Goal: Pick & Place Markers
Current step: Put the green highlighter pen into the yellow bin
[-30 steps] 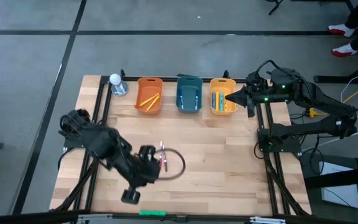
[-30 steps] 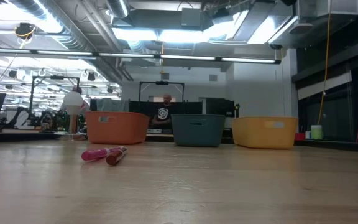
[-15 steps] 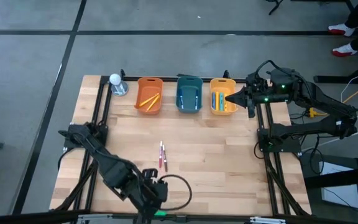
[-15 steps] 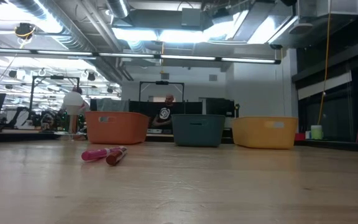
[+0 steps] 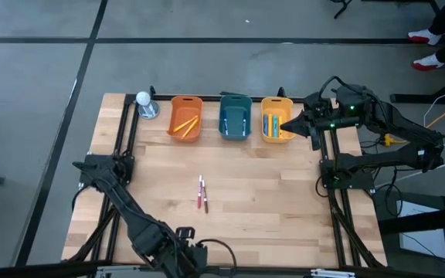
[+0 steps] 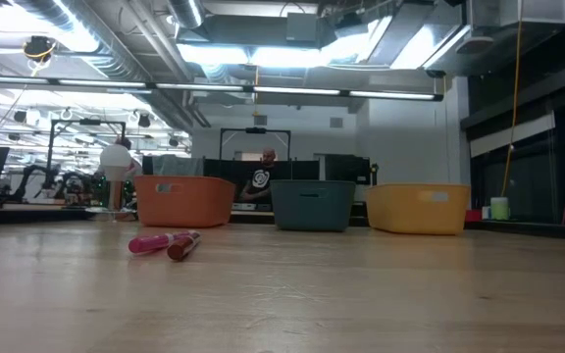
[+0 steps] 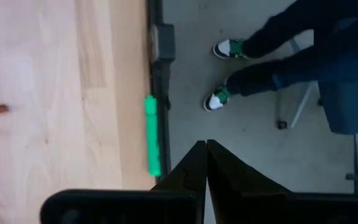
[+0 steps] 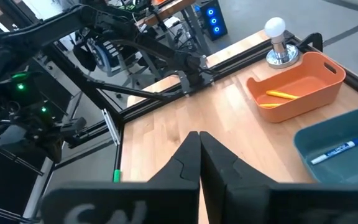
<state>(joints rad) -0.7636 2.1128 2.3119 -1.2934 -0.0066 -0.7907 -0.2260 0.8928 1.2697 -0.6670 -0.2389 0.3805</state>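
Two markers, a pink one (image 5: 200,191) and a dark red one (image 5: 205,202), lie side by side flat on the wooden table near its middle; the low view shows the pink marker (image 6: 149,243) and the dark red marker (image 6: 183,244). More markers lie in the orange bin (image 5: 185,117), the teal bin (image 5: 235,117) and the yellow bin (image 5: 275,120) at the far edge. My left gripper (image 7: 205,148) is shut and holds nothing. It hangs at the table's near edge, beside a bright green stick (image 7: 152,134). My right gripper (image 8: 199,138) is shut too and holds nothing, raised by the yellow bin's right side.
A white ball on a metal stand (image 5: 144,103) is at the far left beside the orange bin. A person's legs and shoes (image 7: 229,74) stand on the floor just past the near edge. Bare wood surrounds the two loose markers.
My left gripper has swung from beside the two loose markers toward the table's near edge, going down and rolling as it went, and has stayed shut. The two markers lie where they were.
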